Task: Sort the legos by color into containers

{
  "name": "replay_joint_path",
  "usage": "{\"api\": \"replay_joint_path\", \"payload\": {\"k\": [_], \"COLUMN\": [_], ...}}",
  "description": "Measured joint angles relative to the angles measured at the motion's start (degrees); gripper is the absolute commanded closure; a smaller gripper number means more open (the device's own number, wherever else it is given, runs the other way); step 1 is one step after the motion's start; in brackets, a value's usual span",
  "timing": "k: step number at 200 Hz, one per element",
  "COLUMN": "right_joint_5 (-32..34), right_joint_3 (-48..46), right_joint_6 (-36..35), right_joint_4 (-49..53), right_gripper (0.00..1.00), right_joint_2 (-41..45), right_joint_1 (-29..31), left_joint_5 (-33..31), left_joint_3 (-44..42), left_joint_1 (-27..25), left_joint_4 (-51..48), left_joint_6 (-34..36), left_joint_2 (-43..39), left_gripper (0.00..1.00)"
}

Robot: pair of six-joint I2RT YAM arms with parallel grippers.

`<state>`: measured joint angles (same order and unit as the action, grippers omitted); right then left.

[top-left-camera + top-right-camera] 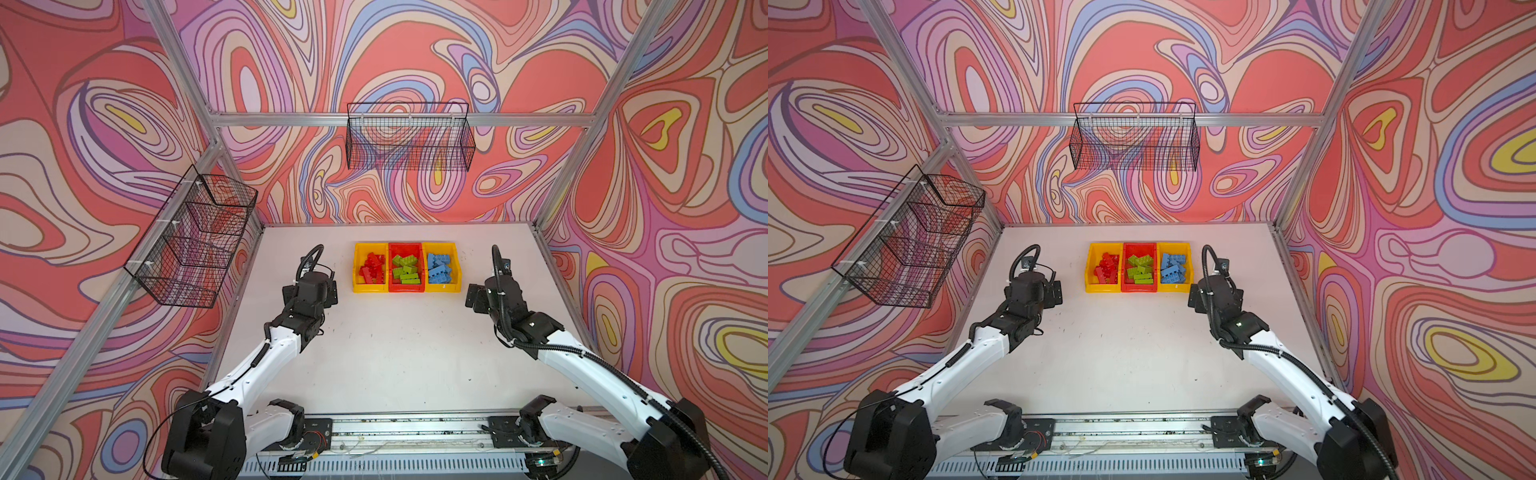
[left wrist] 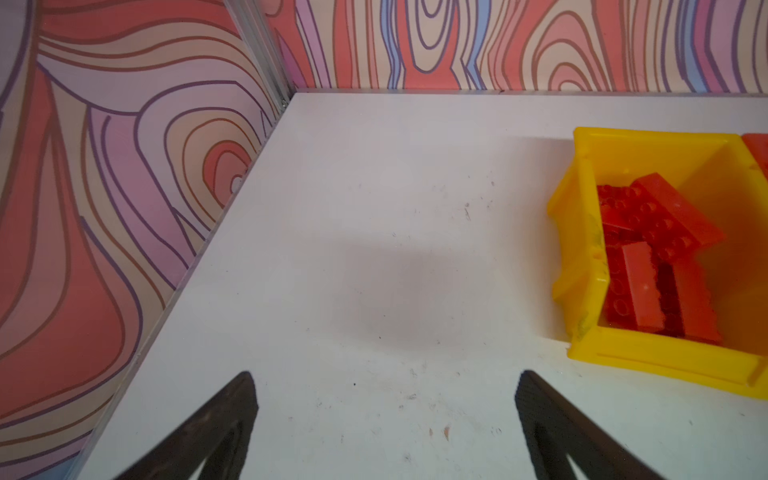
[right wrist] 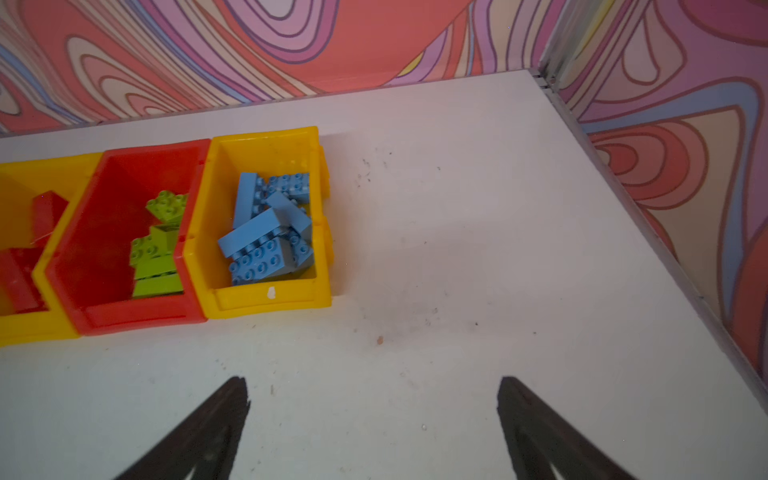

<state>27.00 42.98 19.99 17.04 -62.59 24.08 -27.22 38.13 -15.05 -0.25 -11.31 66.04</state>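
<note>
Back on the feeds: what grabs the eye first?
The containers at the far middle of the table: red legos in the left yellow bin, green legos in the red bin, blue legos in the right yellow bin. The left gripper and right gripper flank them, open and empty.

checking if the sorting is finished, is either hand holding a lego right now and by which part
Nothing is held. The left hand and right hand are both open and empty over the white table.

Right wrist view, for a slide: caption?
Open right gripper near bins holding blue legos, green legos and red legos.
</note>
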Motion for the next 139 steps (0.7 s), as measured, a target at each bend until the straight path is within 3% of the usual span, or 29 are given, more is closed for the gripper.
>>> {"api": "replay_joint_path", "payload": {"k": [57, 98, 139], "right_joint_5": [-2.99, -3.89, -5.4], "right_joint_3": [-11.98, -21.03, -20.79], "right_joint_6": [-5.05, -8.31, -11.96], "right_joint_4": [-24.65, -49.79, -64.43], "right_gripper": [0.02, 0.02, 0.02], "right_joint_2": [-4.5, -17.18, -27.98], "right_joint_1": [-16.92, -19.23, -19.8], "left_joint_5": [-1.84, 2.67, 9.77], "left_joint_3": [-13.9, -15.67, -17.35], "left_joint_1": [5.49, 14.32, 15.43], "left_joint_4": [18.93, 28.81, 38.99], "left_joint_6": [6.27, 4.11, 3.72], "left_joint_2": [-0.09, 6.95, 13.79], "left_gripper": [0.0, 0.0, 0.0]}}
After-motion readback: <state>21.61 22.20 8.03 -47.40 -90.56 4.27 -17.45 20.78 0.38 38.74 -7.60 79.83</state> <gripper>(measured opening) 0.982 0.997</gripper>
